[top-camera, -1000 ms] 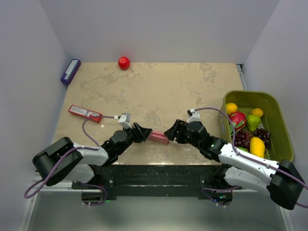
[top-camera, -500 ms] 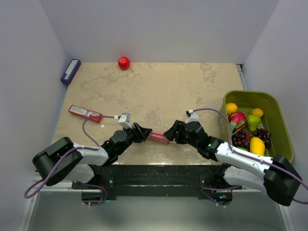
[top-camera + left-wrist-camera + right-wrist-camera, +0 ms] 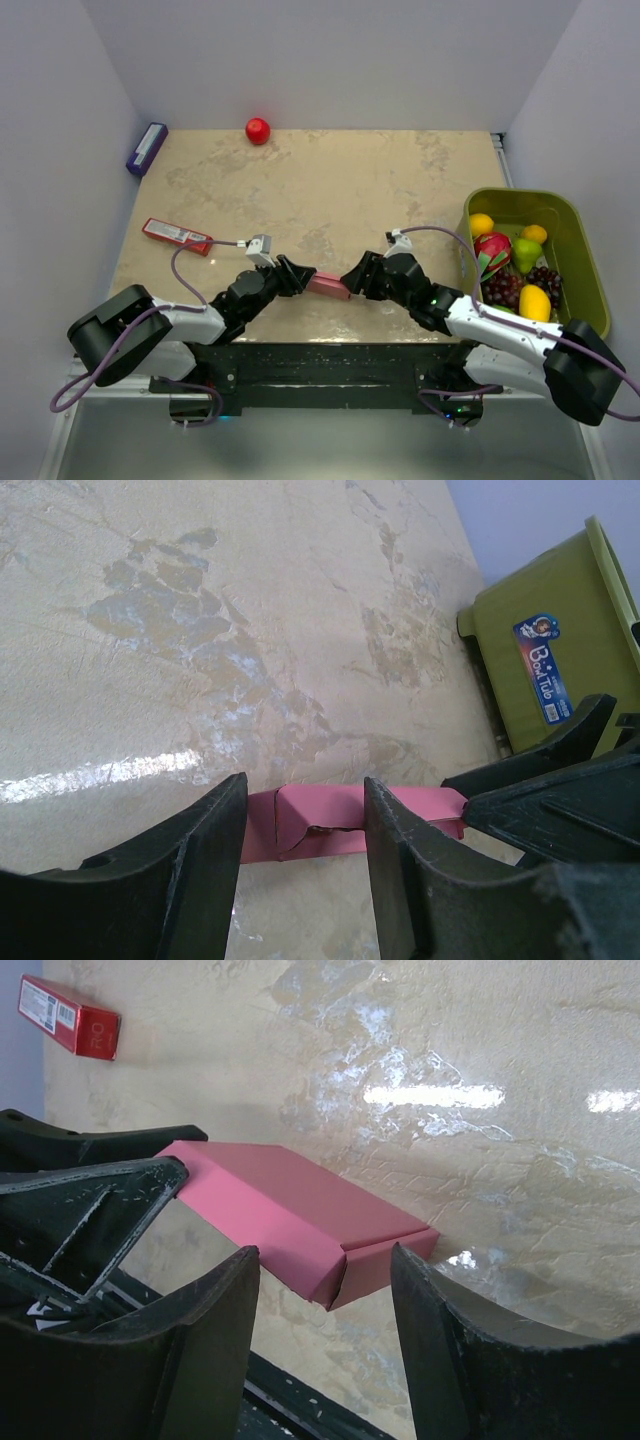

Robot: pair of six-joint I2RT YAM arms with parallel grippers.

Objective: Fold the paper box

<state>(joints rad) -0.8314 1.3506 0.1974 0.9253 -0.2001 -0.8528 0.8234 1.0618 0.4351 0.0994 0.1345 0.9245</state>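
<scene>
At 6 o'clock of bench (image 3: 330, 180), right fingers (image 3: 460, 1340) narrowed astride paper box (image 3: 280, 1200), unclenched; left fingers (image 3: 170, 880) hold it; right pinch pending.

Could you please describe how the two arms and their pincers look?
The left arm and right arm have black joints and white shells on the long links. A lilac cable loops along each to a small pale wrist camera. The left pincer and right pincer have broad, curved black fingers.

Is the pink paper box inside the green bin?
No, the paper box is held above the table, well left of the green bin.
</scene>
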